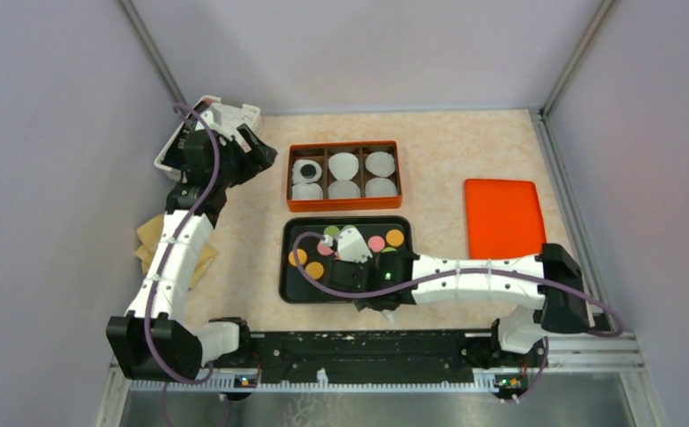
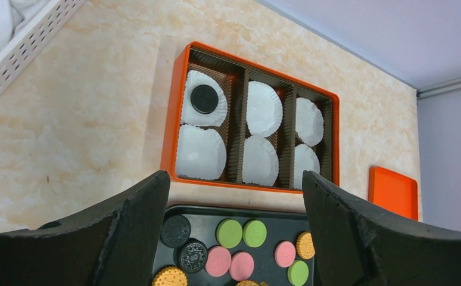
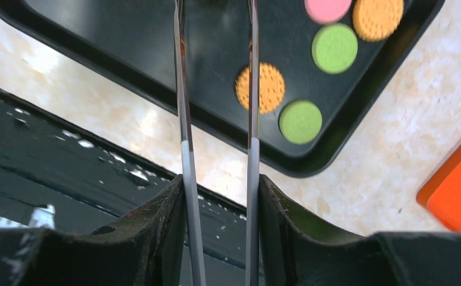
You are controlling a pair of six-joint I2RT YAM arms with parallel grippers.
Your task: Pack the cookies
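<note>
Tray (image 3: 127, 53) cookies (image 3: 300, 121), seemingly beside gripper's (image 3: 219, 186) tongs (image 3: 252, 155)

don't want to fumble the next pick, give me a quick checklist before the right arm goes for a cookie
1. The right gripper has the tongs between its fingers: ok.
2. Tips of the tongs are empty: cannot tell, they are out of view.
3. There are cookies on the tray: ok, several.
4. Free liners in the box: ok, five; one holds a black cookie.
5. The left gripper is open and away from the tray: ok.

Six white liners (image 2: 201, 152) (one holding a black cookie (image 2: 204, 99)), one black tray (image 2: 203, 221).
</note>
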